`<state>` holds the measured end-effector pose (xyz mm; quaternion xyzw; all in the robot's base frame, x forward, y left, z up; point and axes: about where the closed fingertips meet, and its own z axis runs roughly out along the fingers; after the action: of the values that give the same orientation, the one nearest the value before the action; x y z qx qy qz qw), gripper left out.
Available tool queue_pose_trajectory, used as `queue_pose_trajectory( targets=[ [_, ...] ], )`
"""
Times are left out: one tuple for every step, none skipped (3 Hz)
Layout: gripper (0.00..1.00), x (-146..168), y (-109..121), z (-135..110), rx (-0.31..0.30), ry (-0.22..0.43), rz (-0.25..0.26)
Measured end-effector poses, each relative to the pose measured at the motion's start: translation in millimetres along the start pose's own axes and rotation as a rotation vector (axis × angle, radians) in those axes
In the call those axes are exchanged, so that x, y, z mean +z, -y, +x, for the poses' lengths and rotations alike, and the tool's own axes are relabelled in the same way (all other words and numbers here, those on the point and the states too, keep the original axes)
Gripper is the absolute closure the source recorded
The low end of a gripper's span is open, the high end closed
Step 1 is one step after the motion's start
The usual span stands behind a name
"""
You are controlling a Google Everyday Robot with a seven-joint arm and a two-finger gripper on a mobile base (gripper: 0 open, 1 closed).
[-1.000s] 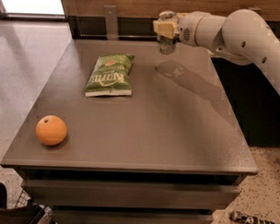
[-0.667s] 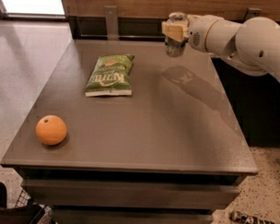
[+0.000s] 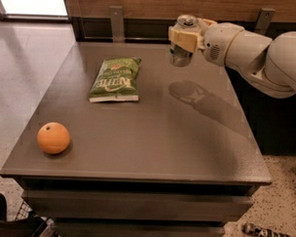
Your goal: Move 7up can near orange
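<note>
My gripper (image 3: 184, 39) is shut on the 7up can (image 3: 180, 53), a silvery-grey can with a shiny top, and holds it upright in the air above the far right part of the dark table (image 3: 152, 140). The can's shadow falls on the tabletop below it. The orange (image 3: 53, 137), round and bright with a dark stem dot, rests near the front left corner of the table, far from the can.
A flat green chip bag (image 3: 115, 79) lies on the table's far left half, between the can and the orange. A wooden wall runs behind the table. The white arm (image 3: 257, 51) reaches in from the right. The floor shows at left and right.
The gripper with the can has shifted toward the table's front; the can stays lifted. The orange and the chip bag have not moved.
</note>
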<state>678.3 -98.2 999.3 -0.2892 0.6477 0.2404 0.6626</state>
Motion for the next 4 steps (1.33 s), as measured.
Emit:
queue_pose_trajectory(
  targets=[
    [1.00,-1.6,-77.9,-10.7,-0.018,0.010,-0.124],
    [1.00,2.1,-129.9,0.6,-0.004,-0.006,-0.192],
    [1.00,19.2,-199.5,29.3,0.057,-0.022,-0.255],
    [1.00,29.6,-244.8,53.3,0.087,-0.052,-0.281]
  ],
)
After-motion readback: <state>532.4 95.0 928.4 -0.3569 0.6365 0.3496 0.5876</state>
